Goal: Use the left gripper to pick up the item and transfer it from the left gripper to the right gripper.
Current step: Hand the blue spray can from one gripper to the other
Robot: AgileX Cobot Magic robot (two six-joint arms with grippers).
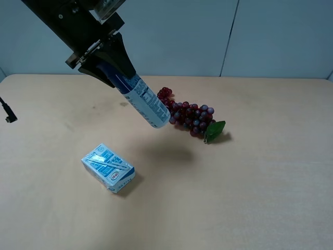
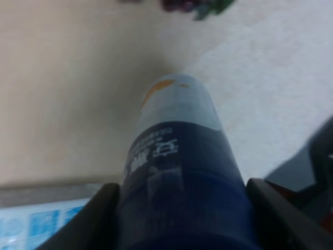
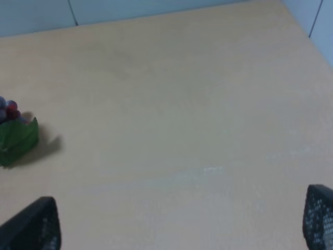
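The item (image 1: 148, 107), a slim can with a blue upper body and a white printed label, hangs tilted above the table, its white end pointing down toward the grapes. My left gripper (image 1: 117, 73) is shut on its blue upper end. In the left wrist view the can (image 2: 179, 172) fills the middle, with the black fingers (image 2: 99, 219) on both sides of it. My right gripper (image 3: 177, 221) is open and empty over bare table; only its two fingertips (image 3: 36, 226) show. It is out of the exterior high view.
A light-blue-and-white carton (image 1: 108, 168) lies on the wooden table (image 1: 270, 182) at front left. A red grape bunch (image 1: 188, 117) with a green leaf (image 1: 214, 130) lies in the middle, just beyond the can's lower end. A black plug (image 1: 8, 112) shows at the left edge.
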